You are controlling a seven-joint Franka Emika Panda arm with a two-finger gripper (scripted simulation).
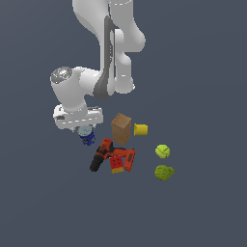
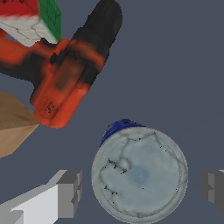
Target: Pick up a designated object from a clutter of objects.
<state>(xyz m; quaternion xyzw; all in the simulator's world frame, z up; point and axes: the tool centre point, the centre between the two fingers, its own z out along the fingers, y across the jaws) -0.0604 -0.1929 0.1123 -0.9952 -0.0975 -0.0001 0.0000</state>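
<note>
The designated object, a small blue can (image 1: pixel 87 137) with a silvery-grey top (image 2: pixel 139 175), stands upright at the exterior view's left edge of the clutter. My gripper (image 1: pixel 86 131) hangs straight over it. In the wrist view my gripper (image 2: pixel 142 191) is open, with one grey finger (image 2: pixel 70 192) on one side of the can and the other finger (image 2: pixel 213 189) on the opposite side. A gap shows between each finger and the can. Nothing is held.
Close beside the can lies a red-and-black drill (image 1: pixel 102 154) (image 2: pixel 70 70), with a red block (image 1: pixel 116 164) next to it. A brown box (image 1: pixel 121 128) (image 2: pixel 11 122), a yellow cup (image 1: pixel 141 129), a yellow-green ball and a green pear lie further to the exterior view's right.
</note>
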